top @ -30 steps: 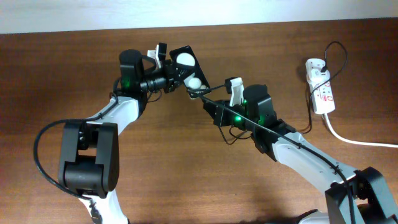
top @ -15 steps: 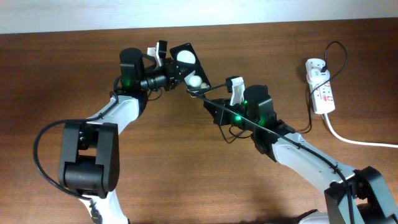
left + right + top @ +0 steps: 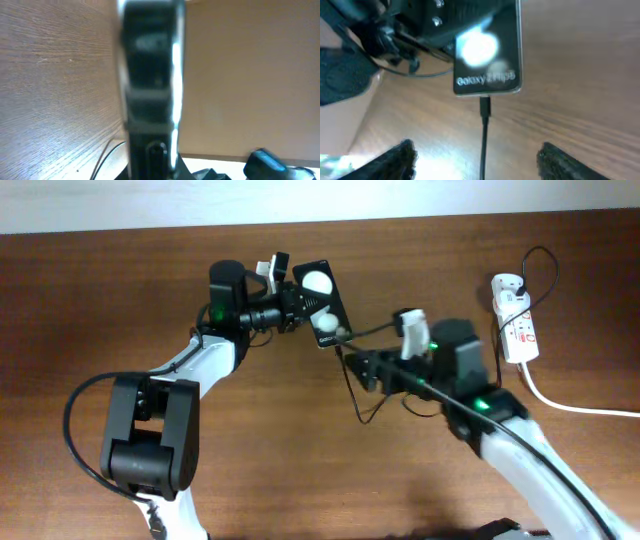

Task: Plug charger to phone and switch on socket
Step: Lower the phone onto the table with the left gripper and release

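I note the table (image 3: 300, 480) is grained brown wood, matt. The phone (image 3: 325, 305) looks glossy black; the socket (image 3: 516, 320), smooth white plastic.

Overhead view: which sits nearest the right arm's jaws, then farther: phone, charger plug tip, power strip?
1. Charger plug tip, just ahead of them.
2. Phone, beyond the plug, toward the left.
3. Power strip, far behind, near the right edge.

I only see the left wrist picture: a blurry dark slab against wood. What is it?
Observer: That is the phone, seen edge-on, clamped in the left gripper.
Operator: Is anything plugged into it?
Observer: The right wrist view shows the charger with its plug tip meeting the phone's lower edge.
Operator: Is something holding the cable?
Observer: No; the right gripper is open, with its fingers well apart from the cable.
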